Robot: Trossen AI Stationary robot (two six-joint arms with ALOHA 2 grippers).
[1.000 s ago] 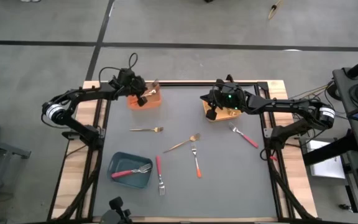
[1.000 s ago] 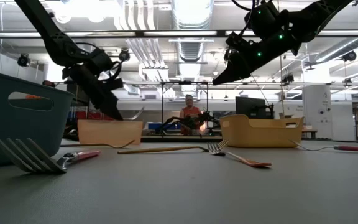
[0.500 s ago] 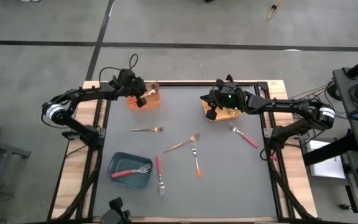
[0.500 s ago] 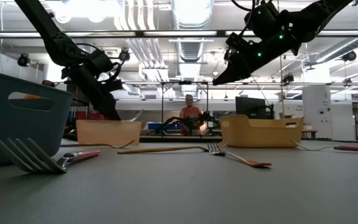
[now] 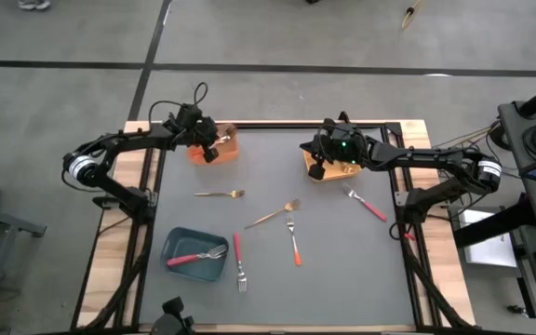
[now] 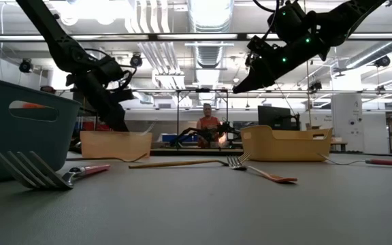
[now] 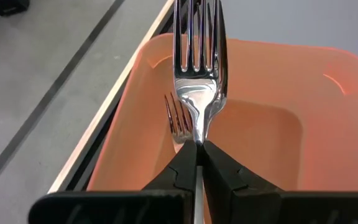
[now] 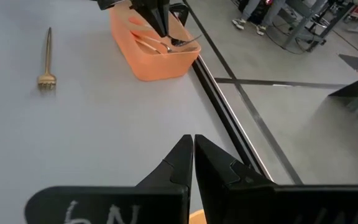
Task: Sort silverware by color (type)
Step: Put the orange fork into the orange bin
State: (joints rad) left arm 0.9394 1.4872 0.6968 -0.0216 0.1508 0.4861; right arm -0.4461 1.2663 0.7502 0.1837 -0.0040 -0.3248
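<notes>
Left tool [image 5: 214, 146] is over the orange bin [image 5: 228, 149] at the table's far left, clamped tight on a silver fork [image 7: 197, 74]. In the left wrist view the fork's long axis runs straight out from the fingertips [image 7: 180, 168], tines away from the tool, above the bin interior; a second fork [image 7: 178, 118] lies in the bin beneath it.

Right tool [image 5: 316, 170] hangs over the far left corner of the yellow-orange bin [image 5: 347, 168] at the far right, fingers pressed together, nothing between them.

Loose on the grey table [image 5: 342, 270]:
- gold fork [image 5: 220, 194], left of centre, long axis left-right, tines to the right.
- gold fork [image 5: 273, 215], centre, diagonal, head toward far right.
- orange-handled fork [image 5: 293, 239], just beside it, long axis near-far, tines at the far end, handle toward the near edge.
- red-handled fork [image 5: 238, 261], near-far, tines toward the near edge.
- pink-handled fork [image 5: 366, 203], right side, diagonal, tines toward the yellow-orange bin.

Teal bin [image 5: 177, 268] at near left holds a red-handled fork [image 5: 196, 257], long axis left-right, tines right.

A person [image 6: 207, 117] shows far behind the table in the low view.
</notes>
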